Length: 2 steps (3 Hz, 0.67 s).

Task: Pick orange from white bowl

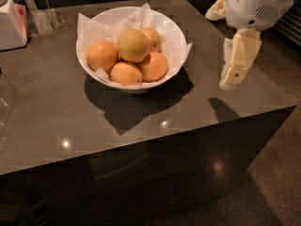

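1. Orange-skinned fruit fills a white bowl (175,34), which stands on a glossy grey-brown surface (56,112), off to the tool's side toward the left of the view and lower than it.
2. The tool (233,74) is cream-coloured and hangs tip-down from the robot's white arm housing (256,6). It is above the surface near its right edge, apart from the bowl and touching nothing. It is wide open.
3. Five round fruits sit heaped on crinkled white paper (89,28) that lines the bowl. The orange (153,66) closest to the tool lies at the front of the heap, on the side facing the tool. A paler, yellowish fruit (134,45) rests on top, partly over it.
4. Handling, as a judgement: the orange looks firm, fairly light and smooth, so it should bear a steady squeeze but could roll or slip out of a shallow pinch.
5. The best hold is probably across its widest part, coming from above. Its neighbours touch it, and the paper and bowl wall crowd the near side, leaving little room.
6. Lifting it may shift the fruit resting on top.
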Each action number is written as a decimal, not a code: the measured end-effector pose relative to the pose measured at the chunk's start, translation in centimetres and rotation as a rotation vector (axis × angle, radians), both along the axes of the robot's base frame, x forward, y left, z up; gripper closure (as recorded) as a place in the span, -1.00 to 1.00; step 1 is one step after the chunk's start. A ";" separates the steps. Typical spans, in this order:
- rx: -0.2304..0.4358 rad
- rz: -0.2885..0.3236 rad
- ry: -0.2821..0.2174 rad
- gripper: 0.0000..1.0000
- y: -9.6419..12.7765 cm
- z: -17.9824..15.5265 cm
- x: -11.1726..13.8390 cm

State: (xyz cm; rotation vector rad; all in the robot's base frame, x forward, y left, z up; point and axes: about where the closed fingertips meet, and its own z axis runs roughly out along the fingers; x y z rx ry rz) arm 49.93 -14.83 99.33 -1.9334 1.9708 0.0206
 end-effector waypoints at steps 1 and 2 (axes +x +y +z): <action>0.052 0.107 0.012 -1.00 3.5 0.1 3.0; 0.060 0.100 -0.010 -1.00 3.6 0.5 3.4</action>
